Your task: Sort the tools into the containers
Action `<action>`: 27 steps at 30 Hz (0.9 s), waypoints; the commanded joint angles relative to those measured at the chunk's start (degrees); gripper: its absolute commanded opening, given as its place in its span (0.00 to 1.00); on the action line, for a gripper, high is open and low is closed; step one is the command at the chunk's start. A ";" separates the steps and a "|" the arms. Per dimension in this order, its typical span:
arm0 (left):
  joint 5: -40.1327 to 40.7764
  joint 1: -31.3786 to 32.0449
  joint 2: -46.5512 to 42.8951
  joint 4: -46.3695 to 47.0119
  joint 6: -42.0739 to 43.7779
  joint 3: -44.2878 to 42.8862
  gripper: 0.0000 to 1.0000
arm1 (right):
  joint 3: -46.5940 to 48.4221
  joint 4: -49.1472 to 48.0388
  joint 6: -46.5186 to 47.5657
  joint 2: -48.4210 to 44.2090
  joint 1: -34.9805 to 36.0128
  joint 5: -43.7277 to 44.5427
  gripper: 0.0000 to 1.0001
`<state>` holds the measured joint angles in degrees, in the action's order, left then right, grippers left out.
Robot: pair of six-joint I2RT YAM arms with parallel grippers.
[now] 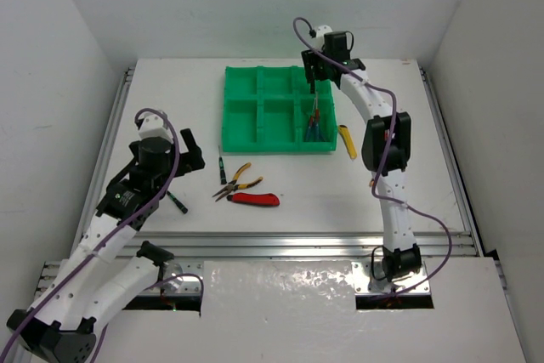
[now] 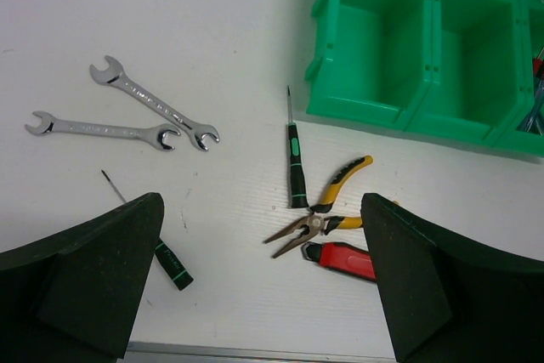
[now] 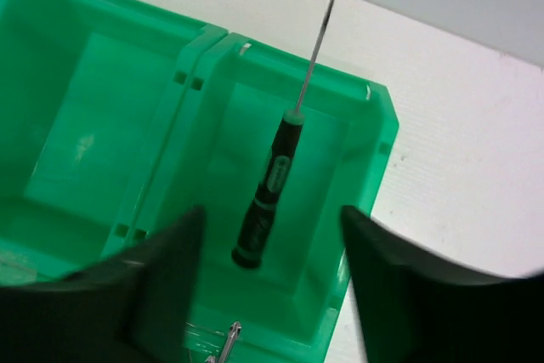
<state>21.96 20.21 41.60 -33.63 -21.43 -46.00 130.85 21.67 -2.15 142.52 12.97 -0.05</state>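
The green tray (image 1: 242, 112) sits at the table's far middle. My right gripper (image 1: 314, 82) hangs open over its far right compartment (image 3: 361, 176). A black, green-banded screwdriver (image 3: 265, 196) leans there, its shaft over the far rim, touching neither finger. Blue and red screwdrivers (image 1: 314, 127) lie in the near right compartment. My left gripper (image 2: 263, 295) is open and empty above yellow-handled pliers (image 2: 327, 210), a red utility knife (image 2: 346, 260) and two black-green screwdrivers (image 2: 295, 163) (image 2: 167, 259). Two silver wrenches (image 2: 144, 102) (image 2: 98, 127) lie to the left.
A yellow utility knife (image 1: 347, 141) lies on the table just right of the tray. The pliers (image 1: 237, 181) and red knife (image 1: 254, 199) lie in front of the tray. The metal rail of the table's near edge (image 1: 280, 246) runs in front of the loose tools.
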 commanded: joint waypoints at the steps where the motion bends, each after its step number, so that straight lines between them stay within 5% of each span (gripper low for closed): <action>1: -1.12 -0.52 -0.30 2.69 0.86 0.03 1.00 | 0.29 -3.39 1.80 -3.12 -0.58 1.10 0.75; 9: 0.28 -1.04 1.81 1.99 -0.10 -0.85 1.00 | -5.32 2.14 -2.93 -16.00 1.00 -1.00 0.76; 16: -6.71 -0.78 17.15 -0.22 -8.17 -5.58 1.00 | -34.26 10.57 -11.71 -42.00 9.77 -0.03 0.74; 21: -5.71 0.36 29.56 5.15 -15.38 -6.64 0.97 | -57.07 7.34 -19.71 -59.44 15.15 -0.03 0.73; 27: -3.93 0.80 45.55 8.92 -16.98 -7.53 0.77 | -76.76 7.60 -24.56 -74.30 18.05 0.93 0.72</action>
<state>17.32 20.62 83.24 -28.40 -35.83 -51.05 59.59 29.50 -22.33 71.29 30.30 -0.40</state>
